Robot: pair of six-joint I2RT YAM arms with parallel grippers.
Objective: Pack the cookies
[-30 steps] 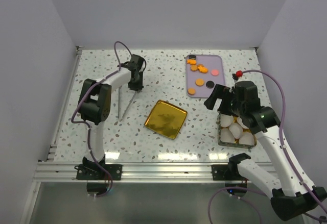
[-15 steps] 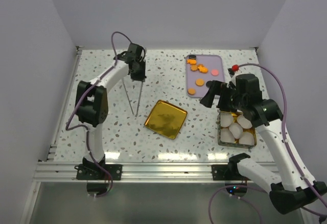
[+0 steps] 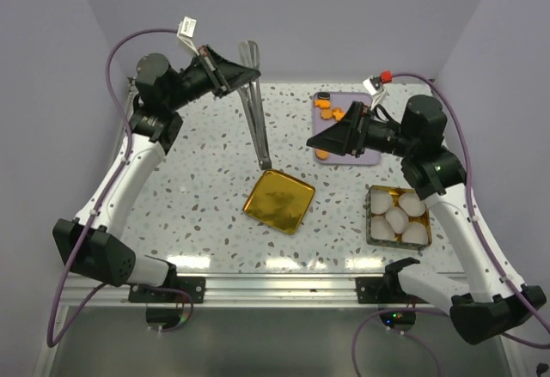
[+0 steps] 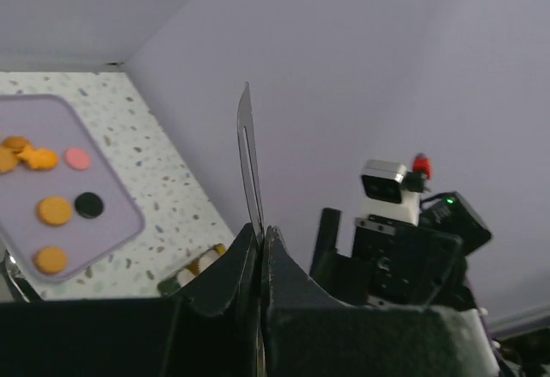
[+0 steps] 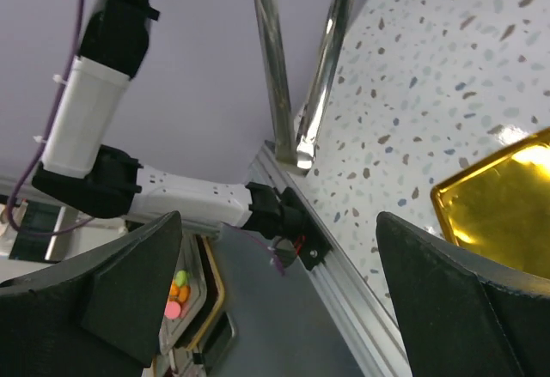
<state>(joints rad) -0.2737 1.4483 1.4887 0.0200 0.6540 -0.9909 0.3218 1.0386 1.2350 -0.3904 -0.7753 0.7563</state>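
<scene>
The cookies (image 3: pixel 325 102) are small orange, black and pink discs on a lavender tray (image 3: pixel 365 155) at the back right. They also show in the left wrist view (image 4: pixel 54 211). My left gripper (image 3: pixel 243 74) is raised high at the back left. It is shut on the tip end of metal tongs (image 3: pixel 255 111) that hang down toward the gold tin lid (image 3: pixel 279 199). In the left wrist view my left gripper (image 4: pixel 260 233) is closed on the tongs' blade (image 4: pixel 249 162). My right gripper (image 3: pixel 320 139) is open and empty. It hovers over the tray's left side and hides some cookies.
A square tin (image 3: pixel 372 222) with several white paper cups stands at the front right, right of the lid. The right wrist view shows my right gripper (image 5: pixel 279 222), the tongs (image 5: pixel 275 59), the lid's corner (image 5: pixel 507 197) and the table's front rail (image 5: pixel 344 257).
My left arm lifted the tongs off the table and swung up high. My right gripper rose from beside the tin and turned left over the tray.
</scene>
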